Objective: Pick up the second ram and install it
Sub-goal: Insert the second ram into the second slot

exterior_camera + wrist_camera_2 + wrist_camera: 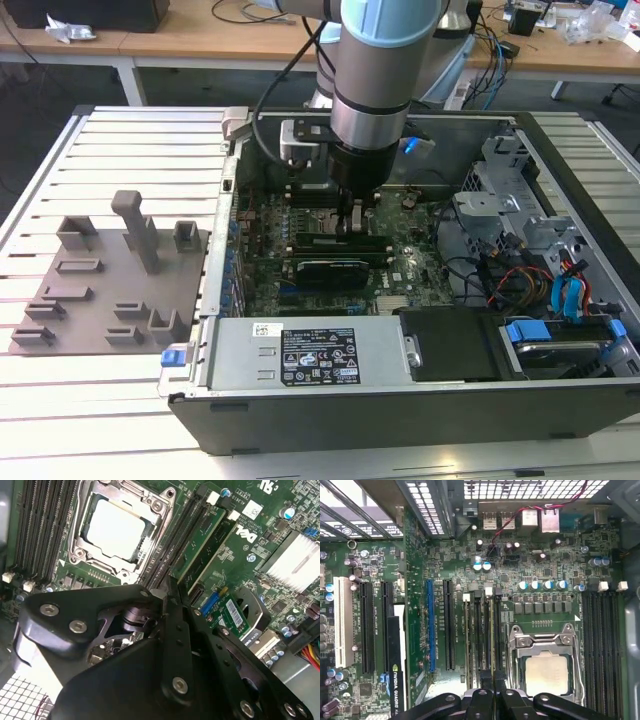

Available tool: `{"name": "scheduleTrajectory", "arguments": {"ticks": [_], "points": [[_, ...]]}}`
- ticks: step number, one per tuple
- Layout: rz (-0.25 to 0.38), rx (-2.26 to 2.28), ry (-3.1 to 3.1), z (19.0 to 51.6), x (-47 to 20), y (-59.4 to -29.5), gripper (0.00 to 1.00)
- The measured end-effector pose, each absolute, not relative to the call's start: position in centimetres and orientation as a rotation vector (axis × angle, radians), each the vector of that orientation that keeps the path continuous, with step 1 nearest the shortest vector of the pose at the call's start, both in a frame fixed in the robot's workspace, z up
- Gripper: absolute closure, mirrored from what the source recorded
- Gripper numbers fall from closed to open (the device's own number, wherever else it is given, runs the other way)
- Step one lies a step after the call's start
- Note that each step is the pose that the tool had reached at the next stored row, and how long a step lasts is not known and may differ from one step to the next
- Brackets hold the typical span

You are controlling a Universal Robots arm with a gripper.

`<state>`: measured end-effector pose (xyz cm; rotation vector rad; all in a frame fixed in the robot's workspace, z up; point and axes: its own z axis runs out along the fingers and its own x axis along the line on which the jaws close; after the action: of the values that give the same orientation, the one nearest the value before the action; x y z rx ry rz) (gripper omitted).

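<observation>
I see a slatted white bench (pixel 120 140) with desks and cables behind it, and on it an open case (pixel 420 400), its motherboard (pixel 262 250) facing up. On the exterior view's left lies a grey fixture plate (pixel 105 290) with upright posts. My arm reaches down into the case, the gripper (pixel 352 222) low over the memory slots (pixel 485 630) just beside the CPU socket (pixel 547 665). In the second wrist view the gripper (pixel 167 587) has its fingers drawn close together, right at the slots. In that view two green sticks (pixel 210 537) stand seated in slots on the socket's far side. I cannot tell which one is the ram, nor whether the fingers grip anything
</observation>
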<state>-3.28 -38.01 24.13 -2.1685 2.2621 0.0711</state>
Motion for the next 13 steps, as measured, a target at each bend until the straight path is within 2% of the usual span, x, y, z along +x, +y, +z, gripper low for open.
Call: {"name": "scheduleTrajectory", "arguments": {"ticks": [13], "points": [[0.071,-2.185,2.246,23.66,-3.42,-37.8,0.88]]}}
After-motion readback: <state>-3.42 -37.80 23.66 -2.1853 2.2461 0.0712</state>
